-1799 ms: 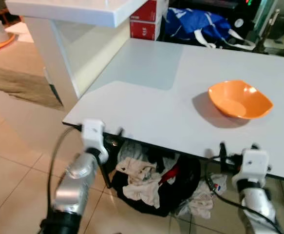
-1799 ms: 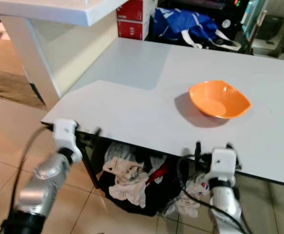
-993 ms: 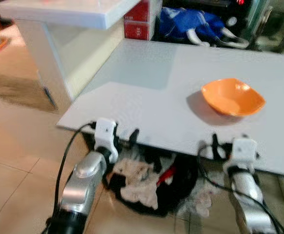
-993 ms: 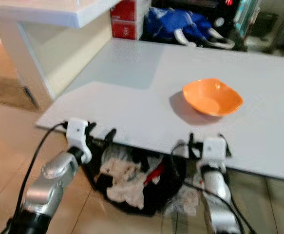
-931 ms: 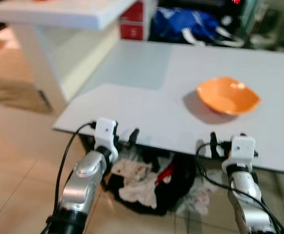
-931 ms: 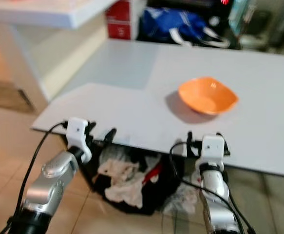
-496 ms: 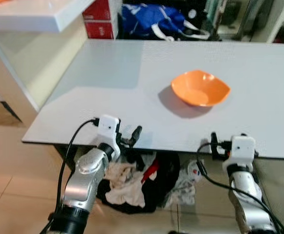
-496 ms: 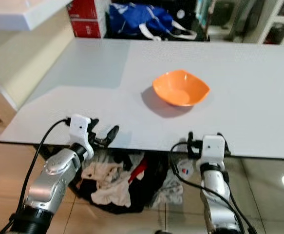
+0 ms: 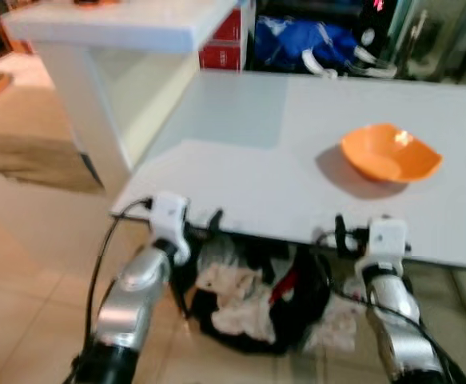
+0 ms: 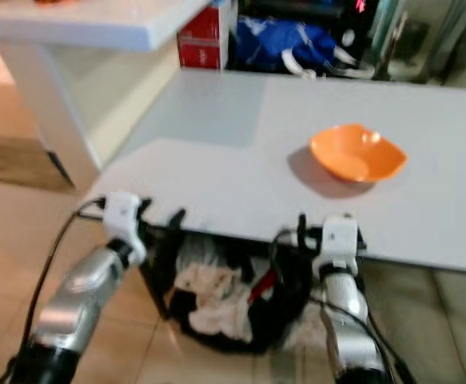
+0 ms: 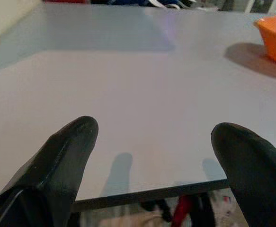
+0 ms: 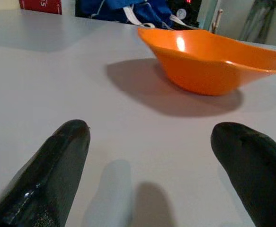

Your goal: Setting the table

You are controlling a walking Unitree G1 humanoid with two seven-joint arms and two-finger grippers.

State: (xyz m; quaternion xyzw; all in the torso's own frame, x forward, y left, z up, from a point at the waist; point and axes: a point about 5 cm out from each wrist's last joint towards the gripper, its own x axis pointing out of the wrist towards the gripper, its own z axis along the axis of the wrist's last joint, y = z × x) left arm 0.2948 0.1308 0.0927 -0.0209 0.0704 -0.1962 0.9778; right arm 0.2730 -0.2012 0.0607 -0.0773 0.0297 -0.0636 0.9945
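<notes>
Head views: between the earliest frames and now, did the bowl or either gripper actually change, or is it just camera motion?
Mostly camera motion: the whole scene swings sideways and back. The left gripper and right gripper were already at the near edge of the table and are still there. Both stay open and empty; nothing was grasped or released. The orange bowl stays put on the table, untouched.

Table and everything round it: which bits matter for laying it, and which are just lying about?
For the job:
bowl, orange, on the table
left tool, open at the near edge
right tool, open, facing the bowl

Lying about:
clothes pile under the table
blue bag behind
red box
</notes>
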